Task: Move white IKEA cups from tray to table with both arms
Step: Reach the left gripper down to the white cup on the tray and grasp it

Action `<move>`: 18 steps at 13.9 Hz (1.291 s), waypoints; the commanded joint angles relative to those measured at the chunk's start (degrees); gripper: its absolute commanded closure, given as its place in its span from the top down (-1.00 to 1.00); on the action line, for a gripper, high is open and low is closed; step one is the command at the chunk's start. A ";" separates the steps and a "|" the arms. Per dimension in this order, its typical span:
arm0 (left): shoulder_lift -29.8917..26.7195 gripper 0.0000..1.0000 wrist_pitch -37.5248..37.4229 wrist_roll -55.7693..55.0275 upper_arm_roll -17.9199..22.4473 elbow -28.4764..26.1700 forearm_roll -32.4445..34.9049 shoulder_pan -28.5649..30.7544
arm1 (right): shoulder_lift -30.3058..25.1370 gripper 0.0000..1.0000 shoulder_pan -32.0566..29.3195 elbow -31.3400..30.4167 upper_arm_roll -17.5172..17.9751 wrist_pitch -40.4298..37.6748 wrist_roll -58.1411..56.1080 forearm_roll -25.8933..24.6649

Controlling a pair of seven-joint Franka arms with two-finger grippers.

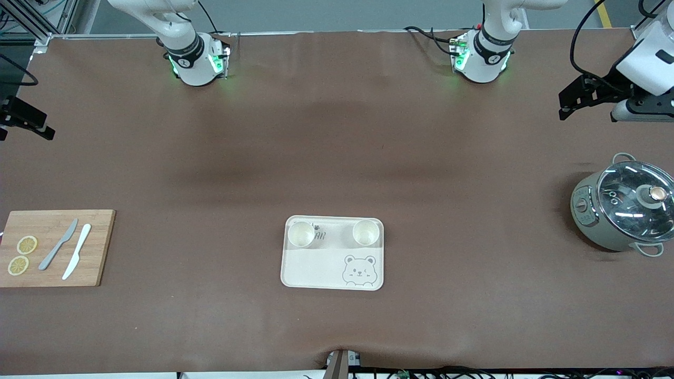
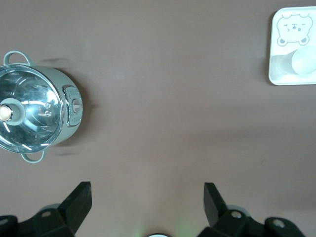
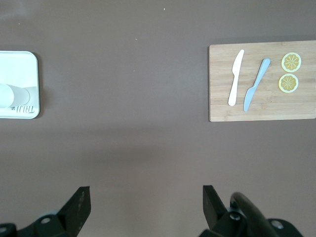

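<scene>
Two white IKEA cups stand upright on the cream bear tray [image 1: 316,268] along its edge farther from the front camera. One cup [image 1: 301,234] is toward the right arm's end, the other [image 1: 366,232] toward the left arm's end. My left gripper [image 1: 567,108] is open and empty, up over bare table at the left arm's end; the left wrist view [image 2: 147,197] shows its jaws wide apart, with the tray [image 2: 276,74] and one cup [image 2: 302,61] at its edge. My right gripper [image 1: 31,125] is open and empty over the right arm's end; the right wrist view [image 3: 146,197] shows the tray corner [image 3: 24,69] and a cup [image 3: 6,95].
A grey-green cooking pot with a glass lid [image 1: 624,210] stands at the left arm's end. A wooden cutting board [image 1: 97,247] at the right arm's end carries two knives [image 1: 76,251] and two lemon slices [image 1: 26,245]. Brown cloth covers the table.
</scene>
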 commanded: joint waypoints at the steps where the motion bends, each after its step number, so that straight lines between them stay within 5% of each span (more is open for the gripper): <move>1: 0.69 1.00 -0.95 -0.11 -1.52 1.13 0.32 -0.24 | 0.44 1.00 -0.37 0.94 0.04 -0.09 -0.59 0.19; 10: 14.13 1.00 -0.25 -0.90 -5.04 8.87 -0.12 -3.04 | 0.62 1.00 -0.46 0.94 0.04 0.52 -0.59 0.54; 18: 25.02 1.00 10.72 -22.04 -5.05 9.21 -0.47 -13.76 | 2.11 1.00 -0.37 0.94 0.04 0.61 -0.33 0.89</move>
